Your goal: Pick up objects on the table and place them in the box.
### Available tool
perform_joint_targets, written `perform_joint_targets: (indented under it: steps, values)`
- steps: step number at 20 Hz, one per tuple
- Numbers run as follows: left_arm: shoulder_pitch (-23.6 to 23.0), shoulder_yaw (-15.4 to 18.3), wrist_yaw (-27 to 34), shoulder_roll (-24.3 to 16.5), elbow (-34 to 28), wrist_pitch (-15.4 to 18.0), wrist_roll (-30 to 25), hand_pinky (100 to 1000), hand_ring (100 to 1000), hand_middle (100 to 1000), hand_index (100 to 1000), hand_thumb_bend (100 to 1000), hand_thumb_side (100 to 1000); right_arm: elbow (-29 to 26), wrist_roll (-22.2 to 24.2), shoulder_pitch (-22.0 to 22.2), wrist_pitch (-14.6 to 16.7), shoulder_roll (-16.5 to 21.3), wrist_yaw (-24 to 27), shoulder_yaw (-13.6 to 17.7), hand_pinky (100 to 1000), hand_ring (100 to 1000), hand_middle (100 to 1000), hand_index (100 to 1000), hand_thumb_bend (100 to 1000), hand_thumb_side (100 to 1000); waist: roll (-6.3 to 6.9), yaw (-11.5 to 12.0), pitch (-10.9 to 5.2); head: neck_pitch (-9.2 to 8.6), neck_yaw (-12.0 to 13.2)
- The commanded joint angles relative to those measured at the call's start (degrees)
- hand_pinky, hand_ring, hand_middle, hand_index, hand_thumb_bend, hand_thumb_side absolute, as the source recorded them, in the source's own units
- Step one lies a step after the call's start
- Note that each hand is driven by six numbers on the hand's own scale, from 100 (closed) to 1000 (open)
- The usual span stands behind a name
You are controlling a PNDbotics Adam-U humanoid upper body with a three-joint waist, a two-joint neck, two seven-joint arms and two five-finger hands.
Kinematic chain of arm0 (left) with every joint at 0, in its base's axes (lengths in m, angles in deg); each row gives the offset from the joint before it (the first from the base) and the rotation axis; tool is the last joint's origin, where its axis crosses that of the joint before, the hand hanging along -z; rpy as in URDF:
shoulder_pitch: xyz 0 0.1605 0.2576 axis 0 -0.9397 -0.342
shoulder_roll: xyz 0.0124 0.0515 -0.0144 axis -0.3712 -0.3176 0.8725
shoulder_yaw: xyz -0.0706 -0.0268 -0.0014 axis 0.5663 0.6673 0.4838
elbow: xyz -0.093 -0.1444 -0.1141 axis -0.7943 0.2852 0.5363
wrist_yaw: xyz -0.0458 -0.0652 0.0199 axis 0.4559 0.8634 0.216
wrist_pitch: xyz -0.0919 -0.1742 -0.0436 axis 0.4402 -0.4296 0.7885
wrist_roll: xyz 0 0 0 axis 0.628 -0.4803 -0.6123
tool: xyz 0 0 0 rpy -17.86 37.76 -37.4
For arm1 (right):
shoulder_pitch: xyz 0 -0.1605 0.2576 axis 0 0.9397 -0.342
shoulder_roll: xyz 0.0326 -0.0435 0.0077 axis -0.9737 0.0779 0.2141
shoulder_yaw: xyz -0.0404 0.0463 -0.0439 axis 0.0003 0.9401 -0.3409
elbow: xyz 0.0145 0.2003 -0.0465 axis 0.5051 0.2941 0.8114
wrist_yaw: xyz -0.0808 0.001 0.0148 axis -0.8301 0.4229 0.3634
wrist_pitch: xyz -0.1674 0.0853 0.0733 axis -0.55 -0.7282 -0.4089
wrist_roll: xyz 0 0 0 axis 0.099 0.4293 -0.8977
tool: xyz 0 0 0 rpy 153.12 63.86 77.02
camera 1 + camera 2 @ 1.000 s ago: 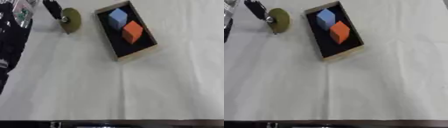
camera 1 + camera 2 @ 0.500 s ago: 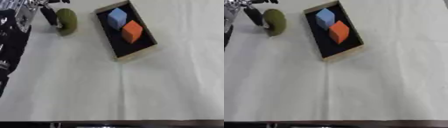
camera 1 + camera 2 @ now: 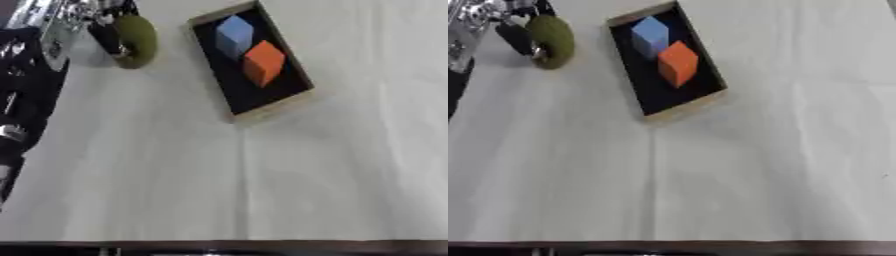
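Standing on edge near the table's far left corner, an olive-green disc (image 3: pixel 136 41) has its round face turned toward the robot. Black fingers of the left hand (image 3: pixel 107 31) pinch it from the left side. Nothing lies between it and the box (image 3: pixel 299 102), which sits just to its right, a shallow tan-rimmed tray with a black floor, angled across the white table (image 3: pixel 262 190). Inside are a blue cube (image 3: pixel 234 35) and an orange cube (image 3: pixel 263 63), touching corner to corner.
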Motion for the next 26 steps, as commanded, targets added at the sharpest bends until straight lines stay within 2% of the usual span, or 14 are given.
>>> perform_joint_targets:
  steps: [1,6,15,21,26]
  values:
    - [1.0,0.3,0.0,-0.7,-0.4,-0.2,0.5,748,665,591,704,148,100,-0.8,-0.1,-0.4,-0.2,0.9,0.3,0.6,869,811,678,888,100,624,0.02,-0.1,-1.11,-0.24,0.0]
    - [1.2,0.5,0.6,-1.1,-1.4,0.0,0.7,740,645,578,692,100,100,-0.8,0.0,-0.2,-0.3,0.9,0.4,0.7,869,811,675,888,100,625,0.13,0.0,-1.39,0.03,-0.1]
    - [2.5,-0.2,2.7,-1.3,-8.1,0.8,0.5,735,645,581,698,100,100,-0.8,0.0,-0.1,-0.3,1.3,0.7,0.7,870,810,674,888,100,625,0.48,0.4,-2.07,0.49,-0.6]
    - [3.6,-0.7,3.2,0.0,-11.4,-0.3,2.9,729,636,584,696,100,100,-0.8,0.1,-0.2,-0.2,1.6,0.8,0.7,870,810,674,888,100,625,0.71,0.0,-2.26,0.64,-0.7]
    - [3.2,-3.0,3.8,-0.2,-14.2,1.1,2.6,733,646,589,699,100,100,-0.8,0.2,-0.1,-0.3,1.6,0.8,0.6,870,810,673,888,100,625,1.13,-0.1,-2.13,0.93,-1.1]
